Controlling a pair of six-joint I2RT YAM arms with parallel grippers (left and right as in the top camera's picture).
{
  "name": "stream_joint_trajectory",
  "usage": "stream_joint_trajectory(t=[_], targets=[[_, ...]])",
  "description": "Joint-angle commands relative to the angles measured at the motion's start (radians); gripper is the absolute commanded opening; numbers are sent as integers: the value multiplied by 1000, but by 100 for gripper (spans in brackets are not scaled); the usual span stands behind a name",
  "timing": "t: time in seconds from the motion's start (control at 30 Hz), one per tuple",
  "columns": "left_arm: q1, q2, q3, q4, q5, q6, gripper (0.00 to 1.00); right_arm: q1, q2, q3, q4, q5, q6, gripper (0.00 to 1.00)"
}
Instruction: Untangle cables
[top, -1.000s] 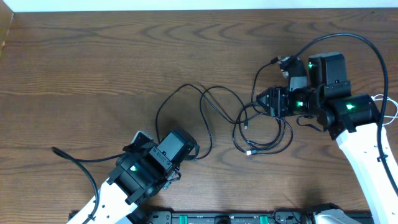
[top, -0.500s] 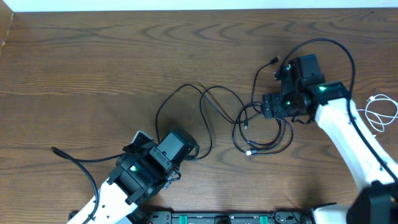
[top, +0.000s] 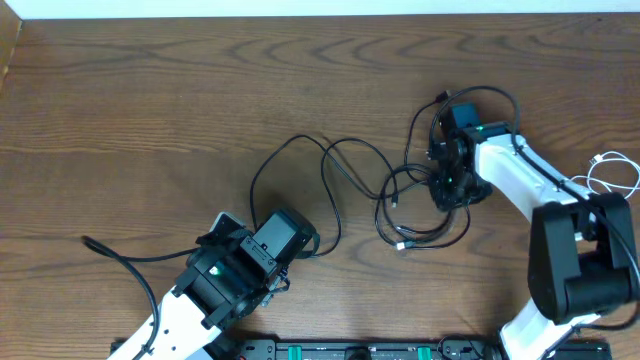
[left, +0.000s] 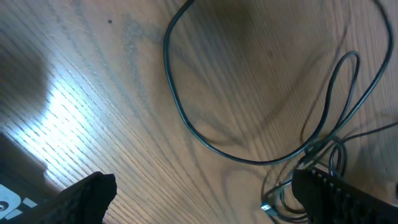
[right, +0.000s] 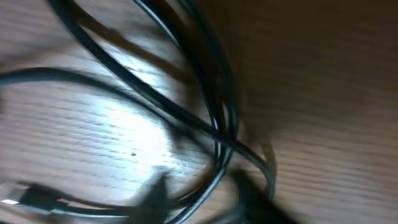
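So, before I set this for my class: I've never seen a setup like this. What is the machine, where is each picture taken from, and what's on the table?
These are two robot arms at a wooden table. The wide picture looks down from above; the other two come from cameras on the wrists. The left arm sits at the bottom; the left fingers stand wide apart, holding nothing. The right arm reaches down into a tangle of thin black cables; its close-up is blurred, so I cannot tell whether the right fingers grip one. A white cable lies coiled at the right edge.
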Motion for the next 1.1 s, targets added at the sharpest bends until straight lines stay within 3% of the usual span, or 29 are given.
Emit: stream_joint_trajectory(t=[0.0,0.23,0.4,0.6,0.77,0.93,1.07], targets=[[5,-6,17,-10,-20,-4,96,5,3,0,-5,-19,-11,1],[5,-6,17,-10,-20,-4,96,5,-139,55,-60,-112,14,1],[5,-6,17,-10,-20,-4,96,5,-361,59,-23,-436,-178,1],[5,-6,17,-9,-35,-5,96,5,-570,59,-53,-551,-235,1],[5,-6,17,-2,-73,-5,96,5,-683,58,-51,-782,-355,1],[5,-6,17,-2,-72,-5,96,5,-716,58,10,-818,-348,1],[5,-6,17,-2,-74,-5,96,5,-690,58,95,-805,-154,1]])
